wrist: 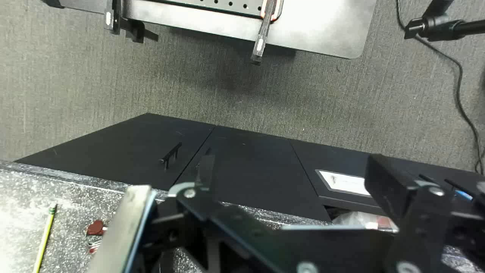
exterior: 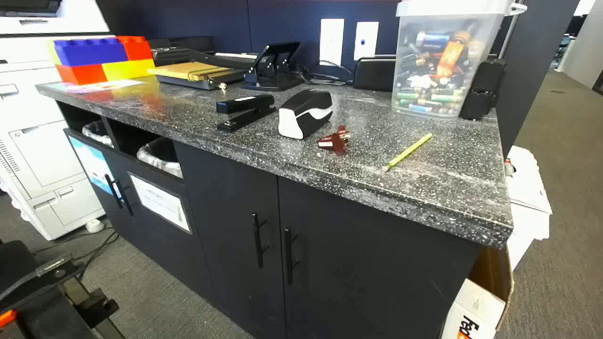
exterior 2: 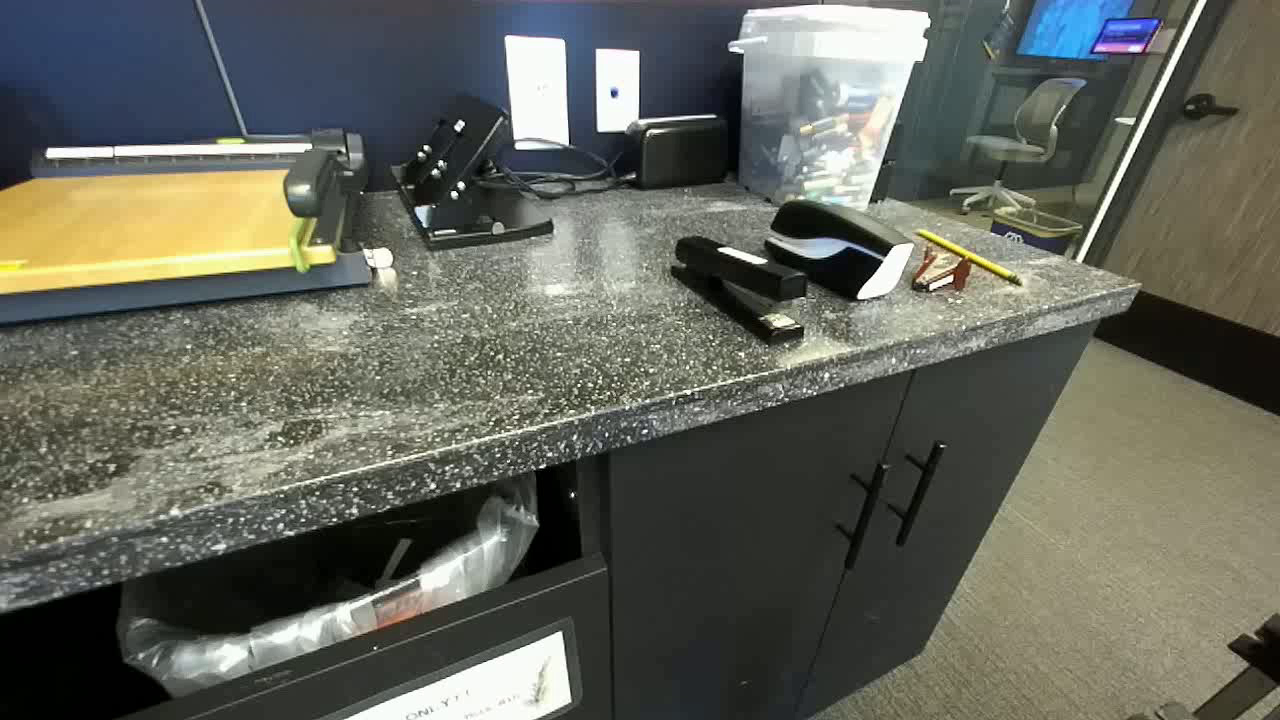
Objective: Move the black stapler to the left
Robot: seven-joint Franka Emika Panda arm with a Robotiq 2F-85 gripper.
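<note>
The black stapler lies on the speckled countertop near its front edge, in both exterior views [exterior: 247, 104] [exterior 2: 740, 275]. Its upper arm is raised above its base like an open wedge. A rounded white-and-black device [exterior: 308, 113] [exterior 2: 850, 245] stands beside it. My gripper [wrist: 293, 170] shows only in the wrist view. Its two fingers are wide apart and nothing is held between them. Behind them are the cabinet doors and floor. The stapler does not show in the wrist view. Neither exterior view shows the gripper, so its distance from the stapler cannot be told.
A dark red staple remover [exterior: 335, 140] and a yellow pencil [exterior: 407, 153] lie by the rounded device. A clear battery bin [exterior: 398, 61] stands behind. A black hole punch [exterior 2: 455, 185] and a paper cutter [exterior 2: 170, 215] stand on the counter [exterior 2: 450, 340].
</note>
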